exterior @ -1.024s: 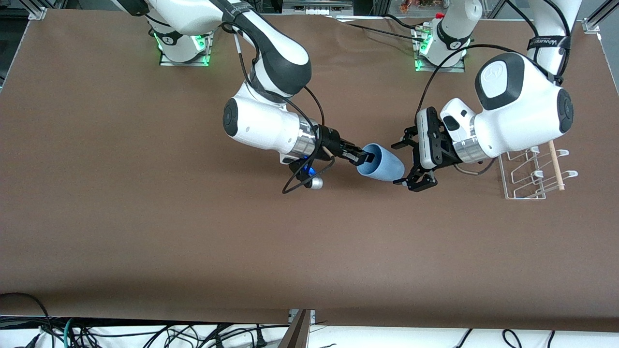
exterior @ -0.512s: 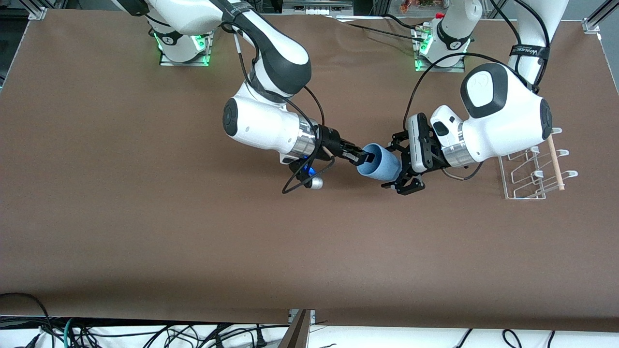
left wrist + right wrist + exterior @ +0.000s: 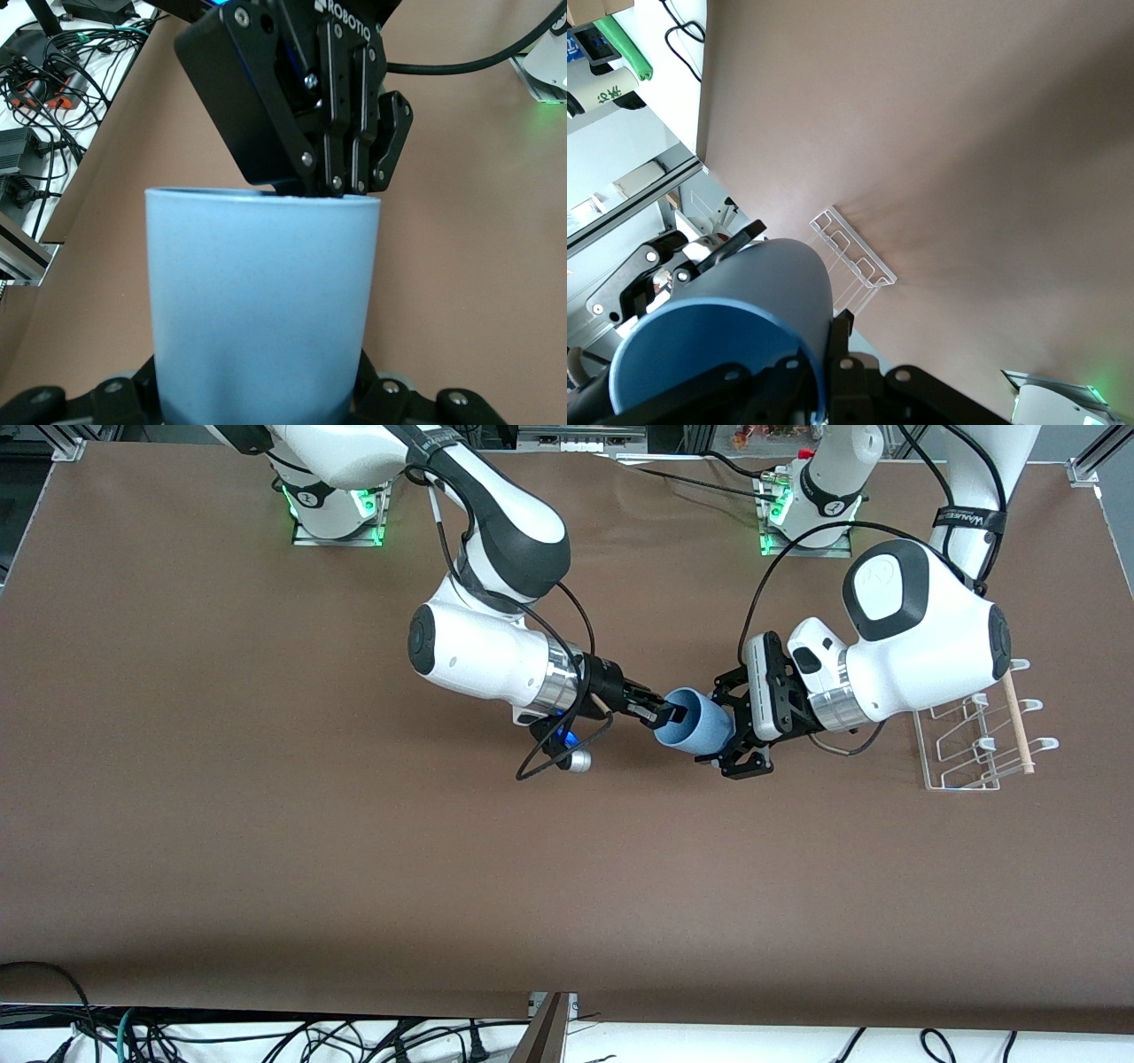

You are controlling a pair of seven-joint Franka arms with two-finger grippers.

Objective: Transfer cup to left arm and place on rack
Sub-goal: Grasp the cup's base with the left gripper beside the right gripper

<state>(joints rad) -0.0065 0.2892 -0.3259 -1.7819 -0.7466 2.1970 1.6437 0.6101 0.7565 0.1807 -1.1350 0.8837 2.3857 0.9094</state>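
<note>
Mid-handover, both arms on the cup (image 3: 697, 724) at once. It hangs on its side above the middle of the surface (image 3: 266, 850), open mouth toward the right arm's end, base toward the left arm.

Right pincer (image 3: 671, 714) is closed on the rim, 1 finger inside the mouth and 1 outside. That pinch leaves the body and base free for the other arm to take.

Left pincer (image 3: 728, 726) is clamped across the cup's body near the base; its fingers (image 3: 115, 394) hug both sides in the left wrist view. No slack visible there, so grip looks firm, imo.

Rack (image 3: 974, 742) sits toward the left arm's end, well apart from the cup, empty.

Next, prob: right lets go of the rim and backs off, then left carries the cup to the rack.
</note>
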